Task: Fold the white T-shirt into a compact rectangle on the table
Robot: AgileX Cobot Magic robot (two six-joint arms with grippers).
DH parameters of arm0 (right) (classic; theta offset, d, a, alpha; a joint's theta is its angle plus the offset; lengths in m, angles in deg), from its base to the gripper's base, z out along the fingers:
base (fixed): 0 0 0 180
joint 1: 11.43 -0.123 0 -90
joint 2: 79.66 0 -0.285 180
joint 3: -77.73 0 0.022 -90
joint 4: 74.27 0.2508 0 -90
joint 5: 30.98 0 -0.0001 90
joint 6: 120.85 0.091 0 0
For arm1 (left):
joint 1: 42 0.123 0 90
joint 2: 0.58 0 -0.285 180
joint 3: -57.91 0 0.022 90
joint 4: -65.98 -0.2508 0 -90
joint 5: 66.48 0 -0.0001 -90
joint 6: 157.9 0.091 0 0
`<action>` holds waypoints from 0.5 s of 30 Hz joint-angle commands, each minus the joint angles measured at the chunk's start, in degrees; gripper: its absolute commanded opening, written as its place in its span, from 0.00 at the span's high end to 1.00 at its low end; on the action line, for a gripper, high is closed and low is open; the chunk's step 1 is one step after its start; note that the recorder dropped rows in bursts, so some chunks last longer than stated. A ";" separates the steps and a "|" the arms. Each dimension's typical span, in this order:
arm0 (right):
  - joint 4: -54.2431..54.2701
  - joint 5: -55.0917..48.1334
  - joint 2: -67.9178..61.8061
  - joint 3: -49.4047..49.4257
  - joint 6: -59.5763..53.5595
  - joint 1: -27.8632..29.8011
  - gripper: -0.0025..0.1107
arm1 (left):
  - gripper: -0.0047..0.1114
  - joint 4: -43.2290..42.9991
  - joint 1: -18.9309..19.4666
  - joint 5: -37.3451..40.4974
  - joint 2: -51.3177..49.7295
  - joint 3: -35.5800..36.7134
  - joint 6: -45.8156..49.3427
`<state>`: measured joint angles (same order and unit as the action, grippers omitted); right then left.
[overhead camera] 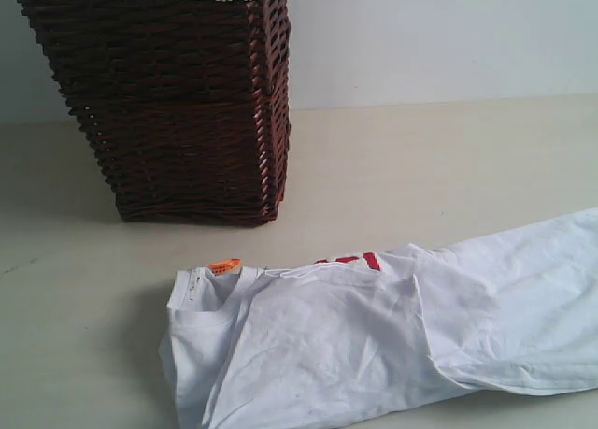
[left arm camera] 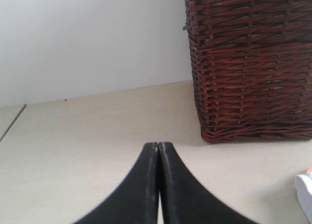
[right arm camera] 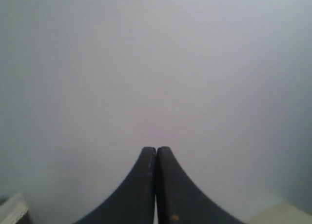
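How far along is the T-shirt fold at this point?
Done: the white T-shirt lies on the table as a long narrow band, apparently folded lengthwise. In hand: nothing; the left hand and right hand are both shut, empty and off the cloth. Left: folding the band, which runs out of the exterior view on the right, across its length into a compact rectangle.

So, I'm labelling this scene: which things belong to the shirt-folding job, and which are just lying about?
Job: white cotton T-shirt with orange neck tag; broad pale beige tabletop.
Lying about: dark brown woven wicker basket with white lace edging.
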<state>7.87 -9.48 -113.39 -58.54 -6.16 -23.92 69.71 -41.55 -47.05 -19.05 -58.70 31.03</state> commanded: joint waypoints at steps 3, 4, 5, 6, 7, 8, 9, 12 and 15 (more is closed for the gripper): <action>-7.58 -19.56 12.87 17.41 -2.03 2.67 0.98 | 0.96 -0.01 0.21 -0.36 0.24 0.31 -0.12; -7.70 -20.61 14.04 20.11 -2.59 2.67 0.98 | 0.96 -0.01 0.21 -0.36 0.24 0.31 -0.12; -7.70 -20.92 14.79 22.70 -3.82 2.67 0.98 | 0.96 -0.01 0.21 -0.36 0.24 0.31 -0.12; -7.70 -20.60 15.06 24.63 -5.32 2.67 0.98 | 0.96 -0.01 0.21 -0.36 0.24 0.31 -0.12; -7.70 -19.79 15.23 26.73 -6.93 2.67 0.98 | 0.96 -0.01 0.21 -0.36 0.24 0.31 -0.12; -7.70 -18.73 15.23 28.52 -7.68 2.67 0.98 | 0.96 -0.01 0.21 -0.36 0.24 0.31 -0.12; -7.70 -17.54 15.23 29.98 -7.81 2.67 0.98 | 0.96 -0.01 0.21 -0.36 0.24 0.31 -0.12; -5.91 -16.62 15.23 31.67 -5.99 2.67 0.98 | 0.96 -0.01 0.21 -0.36 0.24 0.31 -0.12; -5.58 -19.80 15.23 31.90 -6.04 2.67 0.98 | 0.96 -0.01 0.21 -0.36 0.24 0.31 -0.12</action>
<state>1.92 -27.20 -98.58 -26.97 -12.27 -21.67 69.71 -41.55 -47.05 -19.05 -58.70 31.03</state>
